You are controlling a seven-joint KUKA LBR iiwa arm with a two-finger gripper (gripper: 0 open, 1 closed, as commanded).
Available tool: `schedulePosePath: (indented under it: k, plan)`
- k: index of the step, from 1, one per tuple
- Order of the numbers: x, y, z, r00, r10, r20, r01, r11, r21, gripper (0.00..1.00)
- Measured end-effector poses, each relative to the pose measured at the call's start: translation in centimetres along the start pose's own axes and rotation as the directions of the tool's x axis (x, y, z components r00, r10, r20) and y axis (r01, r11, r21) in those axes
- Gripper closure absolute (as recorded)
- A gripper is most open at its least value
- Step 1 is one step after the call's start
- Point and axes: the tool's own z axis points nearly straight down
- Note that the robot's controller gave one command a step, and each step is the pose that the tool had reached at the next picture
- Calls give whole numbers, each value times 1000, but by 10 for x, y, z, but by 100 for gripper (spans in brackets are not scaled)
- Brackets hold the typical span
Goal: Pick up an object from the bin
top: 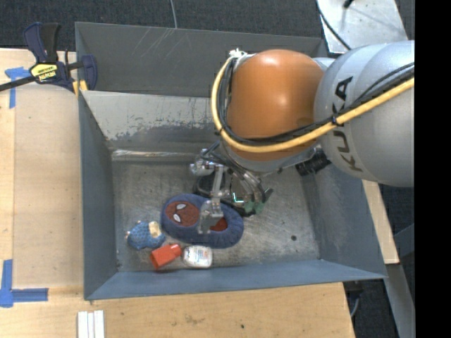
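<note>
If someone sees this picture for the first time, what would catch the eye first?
The orange cover on the arm's wrist dominates, above the middle of the bin. Beneath it the gripper hangs over a blue slipper with a red masked face, near the front wall.

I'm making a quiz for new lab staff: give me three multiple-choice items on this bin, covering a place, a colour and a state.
1. Where in the bin is the gripper?
A over the slipper
B in the far left corner
C against the right wall

2. The slipper is mainly:
A green
B blue
C yellow

3. The slipper:
A lies on the bin floor
B hangs in the air
C rests on the rim

Key:
1 A, the gripper is right above the slipper.
2 B, the slipper's body is blue, with a red face patch.
3 A, it lies flat on the floor.
</note>
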Motion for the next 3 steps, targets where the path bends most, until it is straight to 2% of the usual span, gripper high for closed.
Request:
schedulePosePath:
  k: [1,2,3]
  plan:
    - [-42,-21,159,994,113,5,-113,994,-3,0]
    - [-42,-21,156,994,113,3,-113,994,-2,100]
    - [-48,-31,11,981,192,15,-192,981,-6,100]
